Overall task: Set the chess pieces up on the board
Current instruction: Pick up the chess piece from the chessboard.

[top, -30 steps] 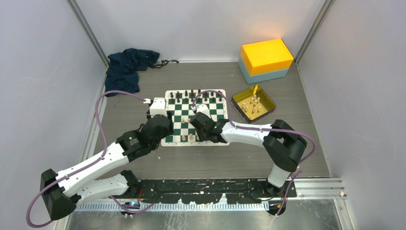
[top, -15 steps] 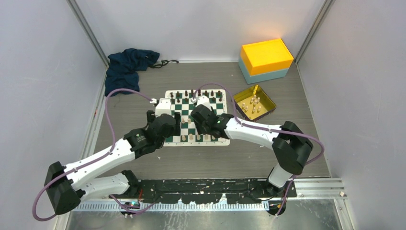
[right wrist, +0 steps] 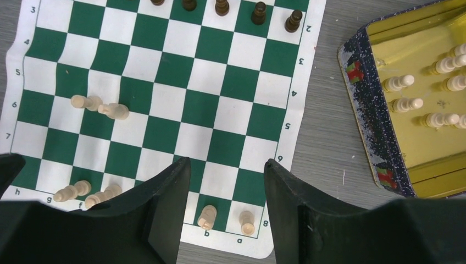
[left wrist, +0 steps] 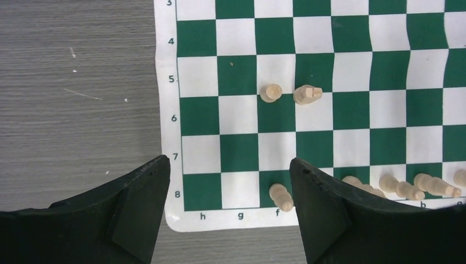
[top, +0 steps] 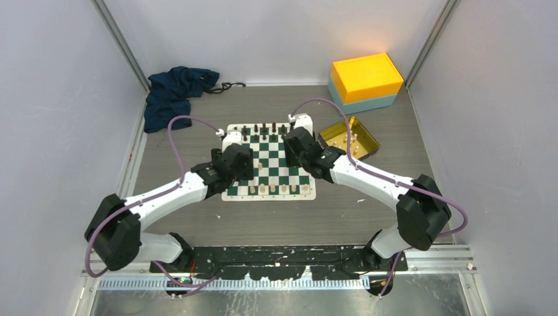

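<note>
The left gripper has come down since a second ago, while the right has risen and drawn back from the near rank, and both claws have spread.

Left gripper (left wrist: 228, 162): jaws wide apart with nothing between them, over the near left corner of the flat green-and-white chessboard mat (top: 283, 172). Right gripper (right wrist: 226, 162): jaws moderately apart, likewise empty, over the near right part of the mat.

Cream wooden chess pieces (left wrist: 280, 197): several stand along the near rank, marked 8. Its two left-end squares are bare, and rank 7 holds none. Two stray cream pieces (left wrist: 270, 92) sit side by side mid-board, about the line between ranks 5 and 6. Whether the right-hand one stands or leans cannot be told. More cream pieces wait upright in the shiny gold rectangular tray (right wrist: 368, 126), just beside the mat's right edge. Small black chess figures (right wrist: 258, 12) line the far ranks.

Assessment: a placement appears complete and the arms are between pieces; the task looks partly done. The next move likely falls to the left gripper, which is heading for the stray pieces mid-board. It must descend astride one piece and close gently. The pieces there stand close together, so a narrow, centred approach is needed to avoid toppling the neighbour.
</note>
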